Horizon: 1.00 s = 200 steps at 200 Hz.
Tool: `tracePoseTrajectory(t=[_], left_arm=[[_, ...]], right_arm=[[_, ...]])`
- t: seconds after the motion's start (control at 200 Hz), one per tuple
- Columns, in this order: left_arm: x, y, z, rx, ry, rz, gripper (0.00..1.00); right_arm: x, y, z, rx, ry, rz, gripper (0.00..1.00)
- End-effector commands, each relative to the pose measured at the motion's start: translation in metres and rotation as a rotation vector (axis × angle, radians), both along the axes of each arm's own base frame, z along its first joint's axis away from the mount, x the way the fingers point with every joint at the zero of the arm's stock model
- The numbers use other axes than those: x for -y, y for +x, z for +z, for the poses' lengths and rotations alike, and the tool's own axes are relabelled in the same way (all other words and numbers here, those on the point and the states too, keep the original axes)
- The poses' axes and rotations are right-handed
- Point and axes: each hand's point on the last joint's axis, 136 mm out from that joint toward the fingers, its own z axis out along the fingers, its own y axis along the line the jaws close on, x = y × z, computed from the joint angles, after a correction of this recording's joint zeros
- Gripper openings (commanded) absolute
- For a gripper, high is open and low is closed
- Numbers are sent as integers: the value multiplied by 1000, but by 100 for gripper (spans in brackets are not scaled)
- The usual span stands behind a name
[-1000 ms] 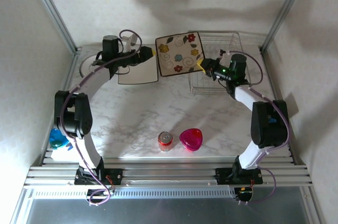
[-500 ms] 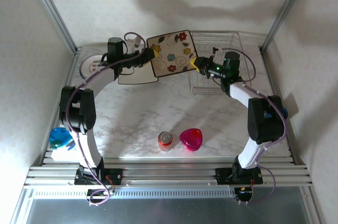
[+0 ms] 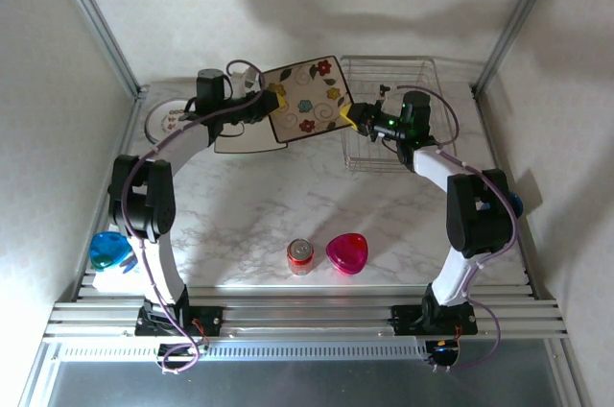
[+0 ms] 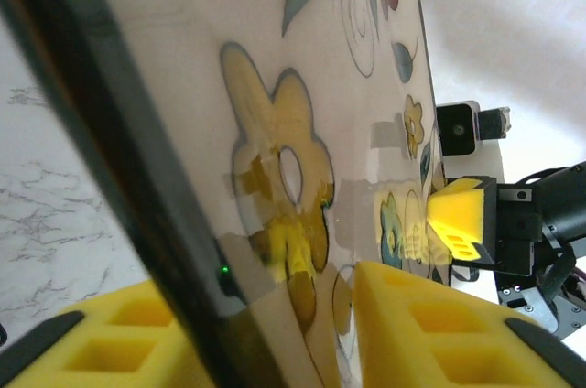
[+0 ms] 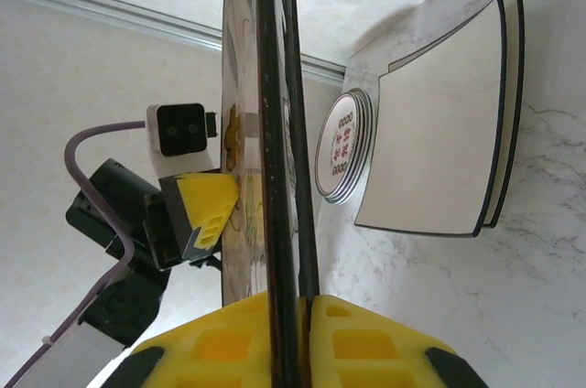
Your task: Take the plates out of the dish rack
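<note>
Right gripper (image 3: 353, 119) clamped on floral square plate (image 3: 307, 100), left gripper (image 3: 273, 100) astride opposite edge, grip unclear; plate now slightly farther left from dish rack (image 3: 389, 60).

Both my arms show white links between chunky black joints; the left arm (image 3: 173, 144) and the right arm (image 3: 437, 169) each carry a grey-purple cable in loops. My left tool (image 3: 273, 98) and right tool (image 3: 355, 116) wear bright yellow pads (image 5: 220, 347) moulded with square pockets. A small white camera box (image 5: 179, 134) with a black face sits on the left wrist, and a green light (image 3: 391, 123) glows on the right.
</note>
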Motion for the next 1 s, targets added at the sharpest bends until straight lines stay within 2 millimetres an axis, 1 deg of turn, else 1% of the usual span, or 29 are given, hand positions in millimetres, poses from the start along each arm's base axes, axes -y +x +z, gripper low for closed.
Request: tracePoseTrajectory(t=[0.0,0.095,0.155,0.19,0.26,0.315,0.35,0.395,0.431,0.476,0.531,0.676,0.696,0.701,0.796,0.871,0.926,0.941,0.956,0.961,0.996], left_arm=[[6,0,7,34,-12,-30,31],[6,-1,7,32,-13,-33,19],[6,-1,7,33,-14,-35,9],[7,-2,8,33,-15,-38,0],[7,-1,8,33,-19,-36,0],[7,-2,8,31,-23,-34,0],[6,-1,9,34,-27,-32,0],[6,-1,10,36,-30,-27,0],[5,0,12,40,-36,-24,0],[4,0,13,42,-43,-19,0],[3,1,16,47,-49,-13,0],[-1,4,23,59,-64,1,0],[-1,4,24,59,-65,3,0],[-1,4,24,58,-65,3,0],[-4,5,29,70,-72,11,0],[-7,6,33,78,-81,23,0],[-10,7,35,73,-85,36,0],[-11,9,39,95,-90,38,0],[-11,9,40,100,-91,41,0],[-11,9,40,101,-91,42,0],[-14,11,42,103,-96,53,0]], right_arm=[[-9,-7,75,276,50,69,0],[-11,-7,74,270,47,73,0],[-11,-6,73,266,44,73,0],[-11,-6,72,262,43,71,0],[-10,-4,70,255,38,69,0],[-11,-2,69,248,34,66,15],[-10,-1,68,244,29,65,28],[-10,0,67,239,22,62,54],[-10,1,66,236,14,58,69],[-10,1,65,232,-3,53,86],[-8,2,64,233,-34,42,99],[1,4,62,238,-162,1,99],[2,4,62,236,-189,-5,99],[3,3,58,210,-197,-8,99],[18,7,54,206,-369,-67,99],[40,14,47,195,-574,-129,99],[63,20,41,169,-755,-174,99],[68,22,41,169,-801,-184,99],[75,22,39,156,-849,-191,99],[77,22,34,149,-870,-186,99],[92,24,33,128,-973,-206,99]])
